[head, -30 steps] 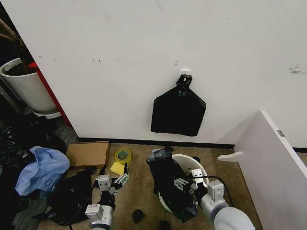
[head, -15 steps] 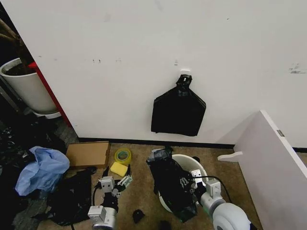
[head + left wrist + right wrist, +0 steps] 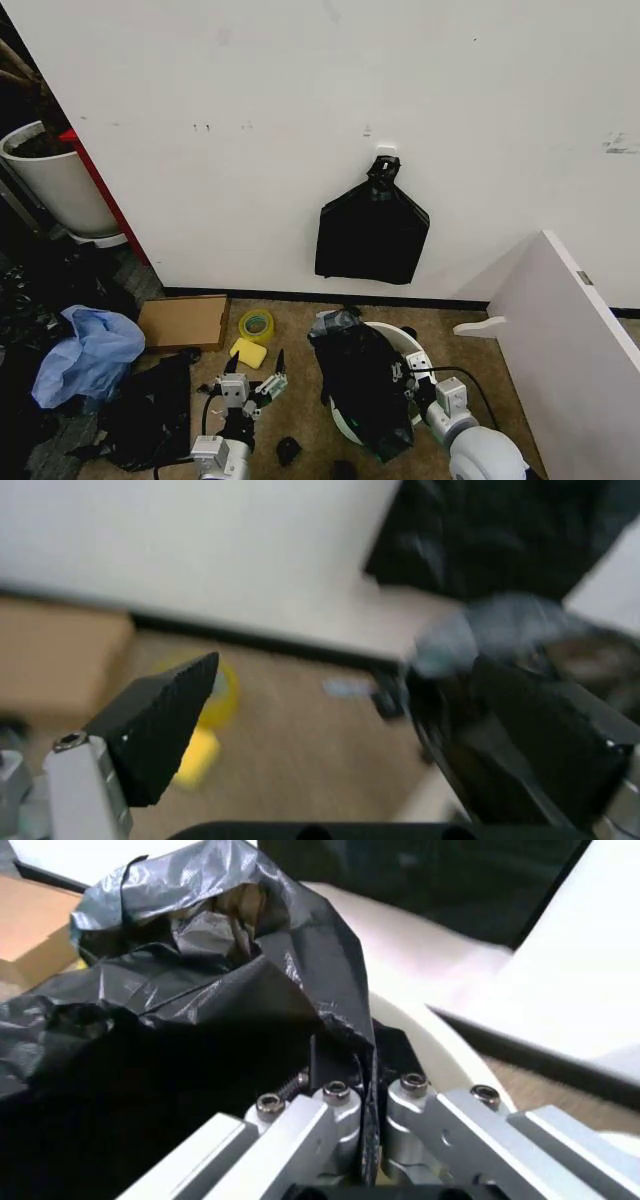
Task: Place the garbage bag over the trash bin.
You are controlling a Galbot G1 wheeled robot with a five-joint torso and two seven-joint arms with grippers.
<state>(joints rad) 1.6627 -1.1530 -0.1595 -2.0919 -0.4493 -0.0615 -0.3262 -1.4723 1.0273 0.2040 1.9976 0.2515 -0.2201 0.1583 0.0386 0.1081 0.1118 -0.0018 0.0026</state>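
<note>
One yellow tape roll [image 3: 256, 325] beside cardboard [image 3: 183, 321].

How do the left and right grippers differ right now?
The left gripper is open and empty, over bare floor beside the trash bin; the right gripper is shut on the garbage bag at the bin's rim. In the right wrist view its fingers pinch a fold of the black film. Both sit well above the floor.
</note>
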